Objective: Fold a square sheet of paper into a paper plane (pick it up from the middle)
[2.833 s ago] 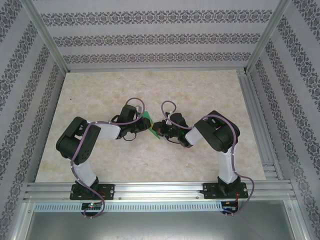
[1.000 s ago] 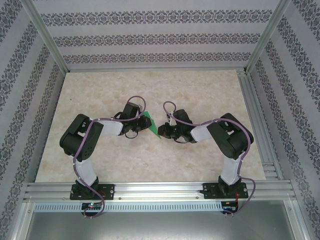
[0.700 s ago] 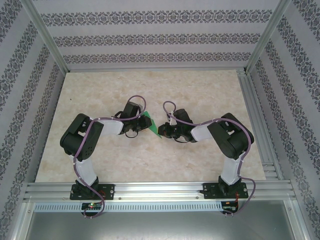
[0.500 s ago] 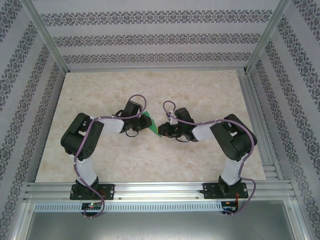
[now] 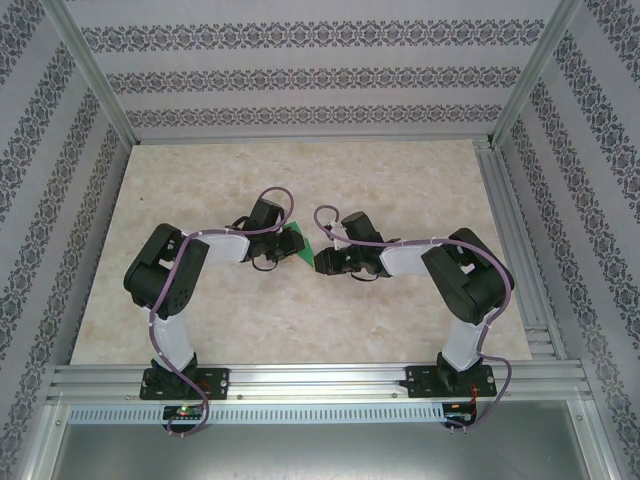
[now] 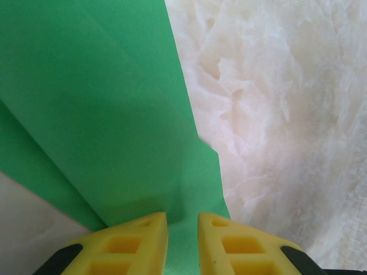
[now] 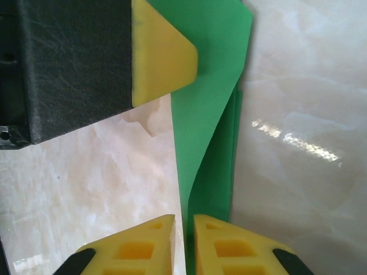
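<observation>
Paper (image 6: 114, 114) between left tool (image 6: 182, 229) and right tool (image 7: 183, 229)

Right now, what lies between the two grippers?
The folded bright green paper sheet spans that gap in the top view, lying under the left gripper and running between the fingers of the right gripper.

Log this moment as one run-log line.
stage: mid-fold | left gripper: parted over folded green paper | right gripper: closing on its other end | arms: facing each other over table centre
</observation>
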You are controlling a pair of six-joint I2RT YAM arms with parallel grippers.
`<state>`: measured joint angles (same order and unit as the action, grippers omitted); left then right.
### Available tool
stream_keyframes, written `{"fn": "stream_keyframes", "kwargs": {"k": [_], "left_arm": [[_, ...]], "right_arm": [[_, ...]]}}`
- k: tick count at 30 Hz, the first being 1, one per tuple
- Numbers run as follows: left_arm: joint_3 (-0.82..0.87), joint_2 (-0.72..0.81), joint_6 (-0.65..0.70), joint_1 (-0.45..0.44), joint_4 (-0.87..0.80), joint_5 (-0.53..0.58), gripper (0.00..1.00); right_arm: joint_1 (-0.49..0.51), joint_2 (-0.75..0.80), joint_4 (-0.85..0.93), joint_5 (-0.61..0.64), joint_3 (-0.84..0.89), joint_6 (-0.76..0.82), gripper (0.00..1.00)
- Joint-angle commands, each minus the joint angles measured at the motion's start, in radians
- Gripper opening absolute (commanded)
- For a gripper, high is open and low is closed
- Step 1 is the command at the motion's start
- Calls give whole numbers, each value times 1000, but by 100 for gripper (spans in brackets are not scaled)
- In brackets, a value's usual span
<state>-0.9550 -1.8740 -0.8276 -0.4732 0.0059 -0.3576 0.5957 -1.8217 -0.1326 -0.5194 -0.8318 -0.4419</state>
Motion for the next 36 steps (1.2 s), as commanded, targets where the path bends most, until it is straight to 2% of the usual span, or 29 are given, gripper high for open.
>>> {"fn": "stream_keyframes", "kwargs": {"k": [1,9,19,27,36], "left_arm": [[10,-69,6,2,-68,49,23],[26,5,21,2,-20,10,27],[73,101,65,-13,132,-83,35],[116,111,90,-46,206,-106,36],[107,85,123,-66,230,-119,35]], "right_arm": [[8,-7,13,27,-18,41,13],[9,-26,-5,-7,2,3,0],[-7,-81,-53,-75,16,-131,0],[-46,-94,-139,-121,49,-240,0],[-72,-121,-136,-155,42,-307,0]]}}
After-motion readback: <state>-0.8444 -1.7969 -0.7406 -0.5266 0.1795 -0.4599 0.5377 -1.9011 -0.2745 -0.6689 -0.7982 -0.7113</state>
